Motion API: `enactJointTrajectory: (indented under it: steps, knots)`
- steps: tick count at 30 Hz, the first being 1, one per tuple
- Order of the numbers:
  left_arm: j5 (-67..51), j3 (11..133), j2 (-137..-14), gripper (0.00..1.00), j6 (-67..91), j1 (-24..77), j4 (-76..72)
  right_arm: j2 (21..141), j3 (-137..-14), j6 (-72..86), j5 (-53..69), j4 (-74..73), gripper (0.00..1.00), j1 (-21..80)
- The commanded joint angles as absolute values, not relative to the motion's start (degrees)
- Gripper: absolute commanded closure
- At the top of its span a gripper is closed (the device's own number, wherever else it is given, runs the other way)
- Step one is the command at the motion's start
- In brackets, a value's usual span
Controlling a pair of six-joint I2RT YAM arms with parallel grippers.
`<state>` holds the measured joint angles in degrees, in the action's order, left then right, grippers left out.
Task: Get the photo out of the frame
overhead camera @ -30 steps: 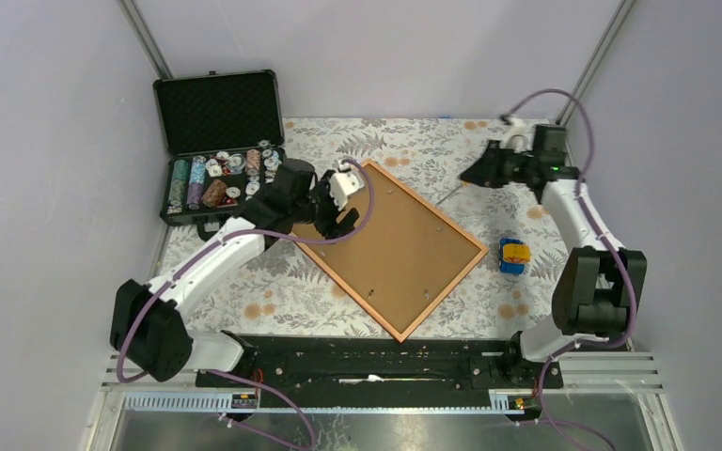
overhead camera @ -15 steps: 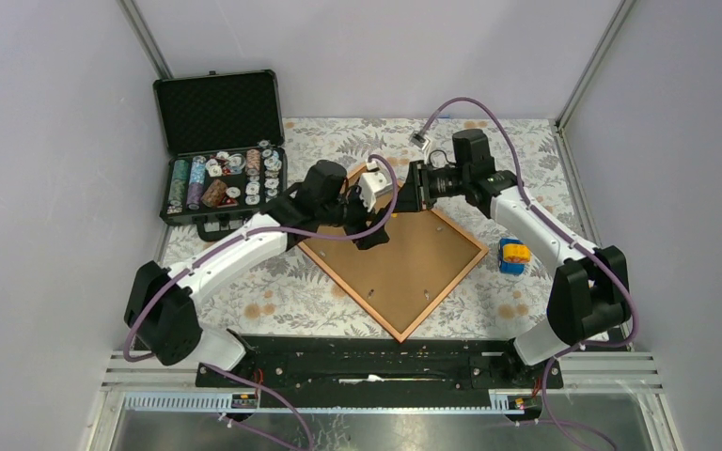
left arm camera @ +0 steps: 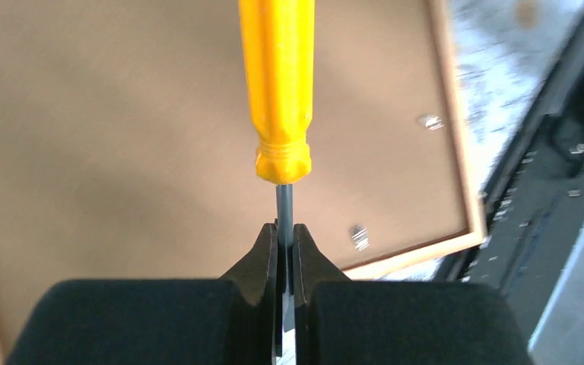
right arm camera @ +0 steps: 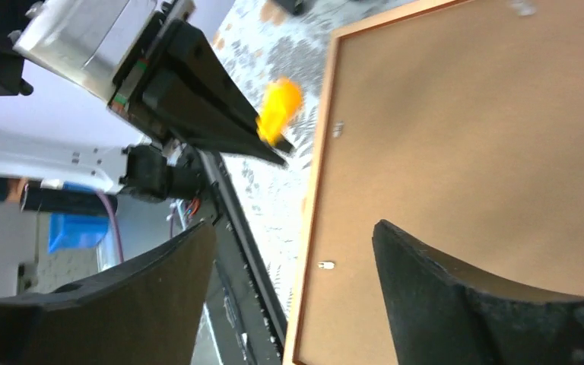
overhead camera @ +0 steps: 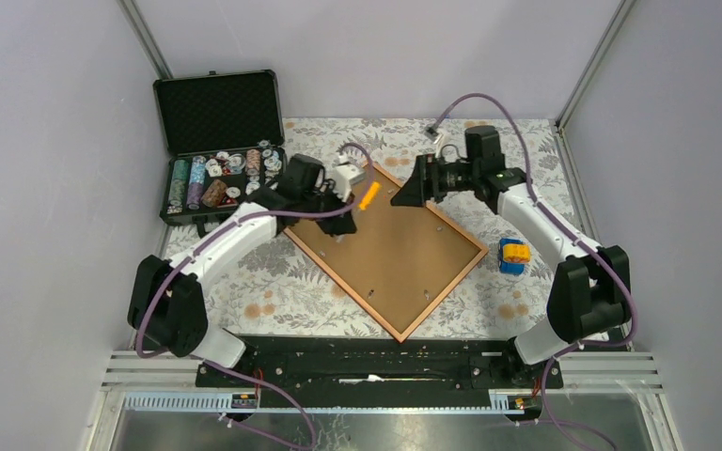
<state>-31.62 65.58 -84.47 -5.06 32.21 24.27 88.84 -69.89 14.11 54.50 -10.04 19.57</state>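
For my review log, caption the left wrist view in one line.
Left gripper pinches a yellow-handled screwdriver by its metal shaft above the brown back of the frame.

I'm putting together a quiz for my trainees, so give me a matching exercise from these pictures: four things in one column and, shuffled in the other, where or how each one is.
Column one
1. yellow-orange plastic-handled screwdriver
2. orange-red wooden picture frame
3. black foam-lined case
4. small blue and yellow block

Column two
A. standing open at the far left
B. lying flat, brown back upward
C. clamped by its metal shaft in the left pincer
D. lying apart, right of the frame in the top view

Pairs: 1-C, 2-B, 3-A, 4-D
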Motion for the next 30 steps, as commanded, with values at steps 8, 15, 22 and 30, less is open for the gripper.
enactJointTrajectory:
  steps: [8,15,22,30]
  knots:
    - [-16.48,52.66,-78.08,1.0,-39.22,7.09,45.47,87.14,-70.69,-6.57,34.73,-22.5,0.1,11.77]
    - [-7.16,47.87,-82.34,0.98,-45.4,-1.87,42.07,90.28,-68.95,-11.35,23.63,-23.65,0.1,10.47]
    - [-4.61,48.69,-89.32,0.92,-43.88,-2.47,37.63,94.95,-69.46,-15.04,19.89,-23.61,0.13,8.39]
    - [-3.03,48.89,-91.64,0.69,-44.13,-2.47,35.39,98.64,-69.13,-19.16,17.42,-22.96,0.18,7.99]
